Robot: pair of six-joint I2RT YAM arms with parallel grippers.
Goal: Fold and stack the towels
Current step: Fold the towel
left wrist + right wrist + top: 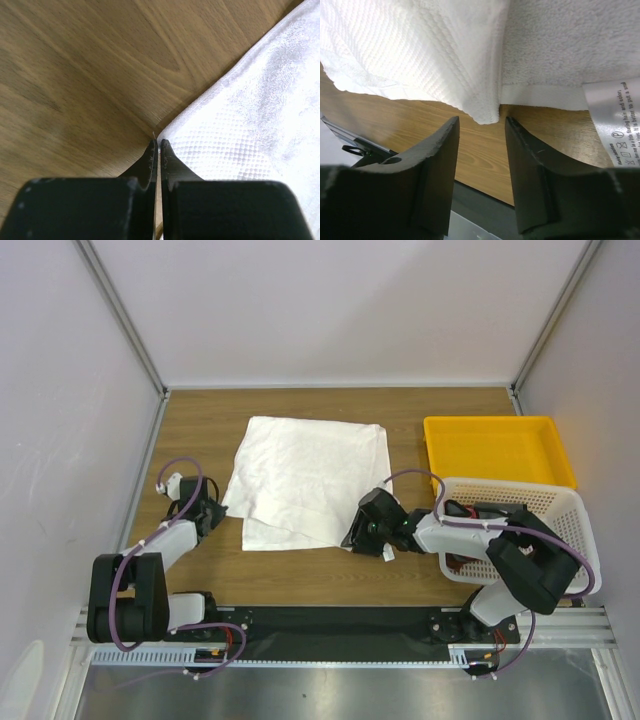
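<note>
The large white towel (305, 475) lies spread on the wooden table, partly folded over itself. My left gripper (213, 512) rests at the towel's left edge; in the left wrist view it (158, 143) is shut, its tips holding the towel's corner (250, 115). My right gripper (356, 534) is at the towel's near right corner. In the right wrist view it (481, 124) is open, with a folded corner of the towel (482, 107) just ahead of the gap and the towel's tag (615, 125) to the right. A bit of reddish-brown cloth (452, 563) shows inside the basket. No pink towel shows.
A white perforated basket (565, 502) stands at the right, partly under my right arm. A yellow tray (497, 448) stands behind it. Grey walls enclose the table on the left, back and right. The black base rail runs along the near edge.
</note>
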